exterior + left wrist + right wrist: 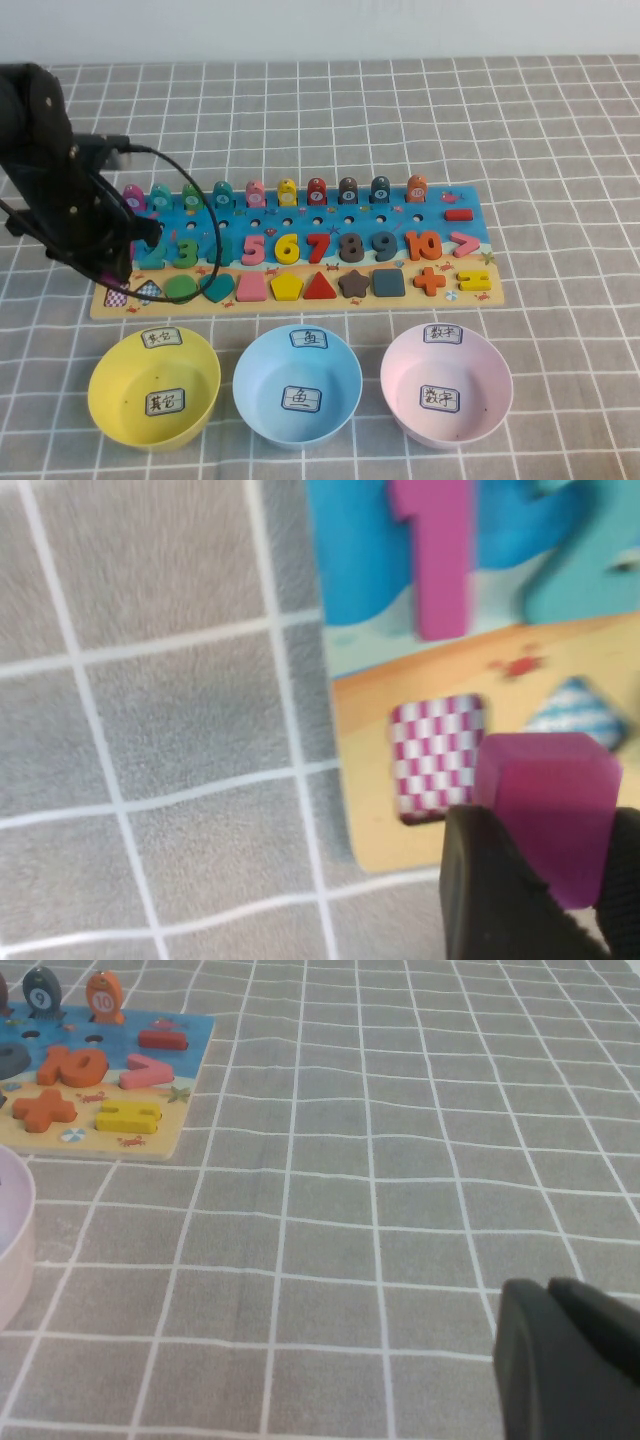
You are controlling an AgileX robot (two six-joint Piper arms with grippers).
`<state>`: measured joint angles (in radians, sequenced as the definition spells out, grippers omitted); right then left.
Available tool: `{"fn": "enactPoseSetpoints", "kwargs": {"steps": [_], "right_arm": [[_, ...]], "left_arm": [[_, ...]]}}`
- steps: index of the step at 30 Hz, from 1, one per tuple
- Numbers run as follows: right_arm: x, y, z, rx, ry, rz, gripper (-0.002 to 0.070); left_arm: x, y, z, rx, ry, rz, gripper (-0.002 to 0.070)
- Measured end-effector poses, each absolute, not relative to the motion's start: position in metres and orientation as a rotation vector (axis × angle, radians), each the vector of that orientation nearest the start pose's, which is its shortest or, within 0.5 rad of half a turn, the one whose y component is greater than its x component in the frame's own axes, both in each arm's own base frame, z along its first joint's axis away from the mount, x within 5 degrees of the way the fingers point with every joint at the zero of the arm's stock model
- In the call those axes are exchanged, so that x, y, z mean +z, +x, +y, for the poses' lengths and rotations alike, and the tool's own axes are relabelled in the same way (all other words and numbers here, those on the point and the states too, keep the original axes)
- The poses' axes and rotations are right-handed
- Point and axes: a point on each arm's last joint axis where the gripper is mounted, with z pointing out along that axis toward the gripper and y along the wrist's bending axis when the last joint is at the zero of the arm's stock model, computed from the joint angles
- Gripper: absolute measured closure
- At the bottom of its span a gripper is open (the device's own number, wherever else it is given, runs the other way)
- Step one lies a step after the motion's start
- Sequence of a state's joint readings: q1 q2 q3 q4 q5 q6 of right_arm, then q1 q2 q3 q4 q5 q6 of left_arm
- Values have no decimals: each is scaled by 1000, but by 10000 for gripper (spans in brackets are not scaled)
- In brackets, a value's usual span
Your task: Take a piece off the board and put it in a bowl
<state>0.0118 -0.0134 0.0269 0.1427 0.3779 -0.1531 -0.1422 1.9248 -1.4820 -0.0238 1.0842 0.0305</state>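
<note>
The left gripper [545, 880] pinches the magenta block [548, 810] just above its checkered slot [436, 754] at the board's [300, 300] nine-o'clock end. The grip looks shallow; swinging toward the yellow bowl [120, 405] at six o'clock could shake it loose. The right gripper [570, 1360] is parked above the cloth; its fingers are shut on nothing.

The piece [548, 810] is a small magenta-pink block with rounded corners, clamped between the two dark fingers of the left tool [545, 880] and lifted clear of its slot. Just beyond the tool lies the vacated pink-and-white chequered recess at the corner of the board [440, 298], a long blue and tan puzzle board lying flat on the desk with numerals, shape blocks and pegs. The yellow bowl [110, 395], round, upright and bearing two white labels, sits on the desk below the left tool [120, 268], just beside the board's near edge.
</note>
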Motion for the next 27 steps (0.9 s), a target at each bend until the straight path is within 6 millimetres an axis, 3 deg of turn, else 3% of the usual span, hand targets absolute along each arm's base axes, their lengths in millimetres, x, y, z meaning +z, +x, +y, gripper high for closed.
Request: {"fn": "enactPoseSetpoints", "kwargs": {"steps": [6,13,19,27], "right_arm": [[171,52,5,43,-66,1870,694],[171,52,5,43,-66,1870,694],[171,52,5,43,-66,1870,694],[171,52,5,43,-66,1870,694]], "left_arm": [[269,363,-62,-56,273,2883,487],[304,315,-76,-75,362,2823,487],[308,269,-78,-90,420,2805,487],[291,220,-77,-175,444,2840,487]]}}
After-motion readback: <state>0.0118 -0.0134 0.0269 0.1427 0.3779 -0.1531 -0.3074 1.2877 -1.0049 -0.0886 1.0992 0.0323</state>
